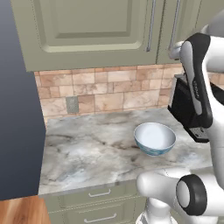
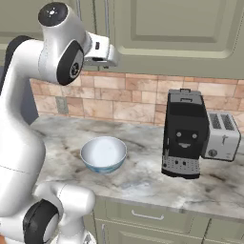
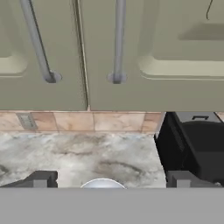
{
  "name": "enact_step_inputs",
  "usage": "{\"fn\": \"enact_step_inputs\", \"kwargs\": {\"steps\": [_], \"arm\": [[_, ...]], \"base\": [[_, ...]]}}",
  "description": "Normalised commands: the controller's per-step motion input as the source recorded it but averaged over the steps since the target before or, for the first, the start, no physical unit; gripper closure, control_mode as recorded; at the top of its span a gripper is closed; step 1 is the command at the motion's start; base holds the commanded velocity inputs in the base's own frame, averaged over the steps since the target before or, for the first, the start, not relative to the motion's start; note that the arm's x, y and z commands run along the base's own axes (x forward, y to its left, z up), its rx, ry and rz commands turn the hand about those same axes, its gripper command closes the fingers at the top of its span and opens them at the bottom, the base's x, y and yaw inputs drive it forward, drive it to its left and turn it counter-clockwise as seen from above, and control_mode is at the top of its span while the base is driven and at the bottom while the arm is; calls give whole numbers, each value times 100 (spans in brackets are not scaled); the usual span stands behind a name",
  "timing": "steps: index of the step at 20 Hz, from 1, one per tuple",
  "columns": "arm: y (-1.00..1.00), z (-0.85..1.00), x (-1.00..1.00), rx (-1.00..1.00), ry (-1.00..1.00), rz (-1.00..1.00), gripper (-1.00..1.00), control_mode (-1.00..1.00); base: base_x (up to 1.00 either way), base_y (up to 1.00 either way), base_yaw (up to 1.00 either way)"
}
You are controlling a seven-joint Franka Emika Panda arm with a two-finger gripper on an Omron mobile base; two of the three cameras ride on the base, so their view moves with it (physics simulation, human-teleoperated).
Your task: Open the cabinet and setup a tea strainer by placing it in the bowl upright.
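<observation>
Olive-green raised-panel wall cabinet (image 3: 131, 52) across top of hand view, both doors shut. Long silver bar handle (image 3: 119, 39) upper centre: rigid, slick metal; best pinched across mid-shaft. Two-finger gripper (image 3: 111, 179) spread wide, empty, low in frame. White-and-blue ceramic bowl (image 1: 155, 138) bottom-centre on counter. Tea strainer presumably behind doors: light, thin mesh.
</observation>
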Motion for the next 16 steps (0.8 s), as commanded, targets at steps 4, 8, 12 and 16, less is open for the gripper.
{"fn": "enact_step_inputs", "kwargs": {"steps": [4, 8, 12, 16], "arm": [[-19, 96, 0, 0, -51, 0, -100, -100], [-5, 73, 0, 0, -37, 0, -100, -100], [-1, 4, 24, 1, 5, 0, -100, -100], [0, 0, 13, 3, 3, 0, -100, -100]], "base": [[0, 0, 0], [0, 0, 0], [0, 0, 0], [0, 0, 0]]}}
